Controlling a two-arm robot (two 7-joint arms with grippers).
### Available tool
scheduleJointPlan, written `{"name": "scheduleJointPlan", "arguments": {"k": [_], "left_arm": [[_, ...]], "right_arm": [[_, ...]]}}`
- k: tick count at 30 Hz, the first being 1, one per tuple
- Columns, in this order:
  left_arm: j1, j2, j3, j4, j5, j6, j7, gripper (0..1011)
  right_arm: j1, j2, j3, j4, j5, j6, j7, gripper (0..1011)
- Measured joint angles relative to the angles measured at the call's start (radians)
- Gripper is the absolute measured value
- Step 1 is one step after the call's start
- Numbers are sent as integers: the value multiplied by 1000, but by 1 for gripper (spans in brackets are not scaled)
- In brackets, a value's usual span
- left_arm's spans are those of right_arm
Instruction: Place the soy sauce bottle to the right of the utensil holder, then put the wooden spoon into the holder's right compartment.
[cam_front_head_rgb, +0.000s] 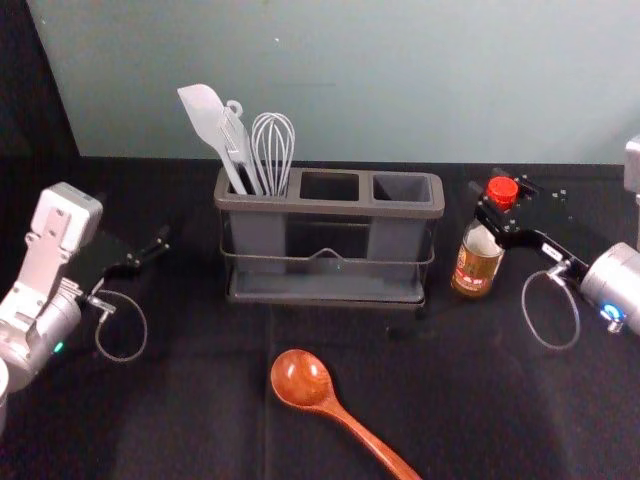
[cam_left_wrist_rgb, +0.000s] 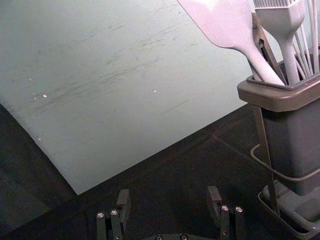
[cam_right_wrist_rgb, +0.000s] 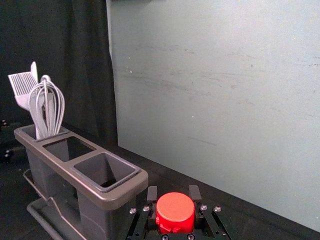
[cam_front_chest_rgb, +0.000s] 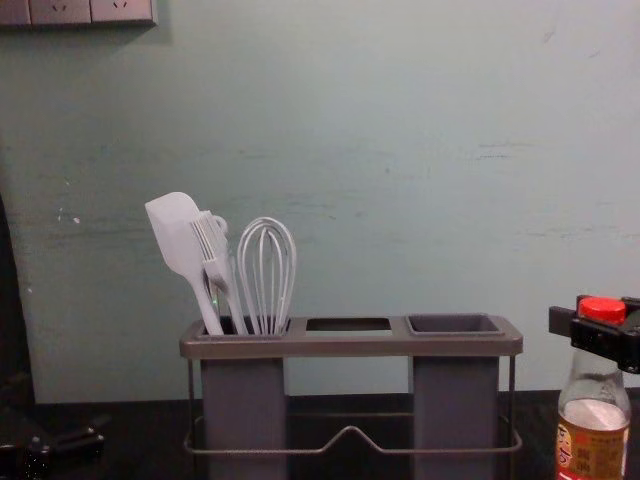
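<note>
Right hand (cam_front_head_rgb: 497, 200) holding the bottle (cam_front_head_rgb: 477, 264)
The bottle is upright, just right of the holder (cam_front_head_rgb: 330, 208). The spoon (cam_front_head_rgb: 301, 378) lies in front. The left hand (cam_front_head_rgb: 158, 246), over left, is wide.

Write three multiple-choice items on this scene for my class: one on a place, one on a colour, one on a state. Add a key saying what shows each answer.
1. Where is the wooden spoon?
A) In the utensil holder
B) On the black cloth, in front of the holder
C) Behind the holder

2. What colour is the soy sauce bottle's cap?
A) White
B) Green
C) Red

3. How is the left gripper?
A) Open, holding nothing
B) Shut on the whisk
C) Shut on the spoon

Key:
1. B: the head view shows it lying nearer than the holder.
2. C: the cap is red in the head, chest and right wrist views.
3. A: its fingers stand apart with nothing between them in the left wrist view.
</note>
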Motion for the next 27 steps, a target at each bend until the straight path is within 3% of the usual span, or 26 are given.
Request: {"name": "scheduleJointPlan", "arguments": {"k": [12,27], "left_arm": [[0,0,0,0,0,0,0,1005],[0,0,0,0,0,0,0,1005]], "right_arm": [[37,-29,-12,55,3,-2,14,386],[60,-40,-26,95,0,-6,20,386]]}}
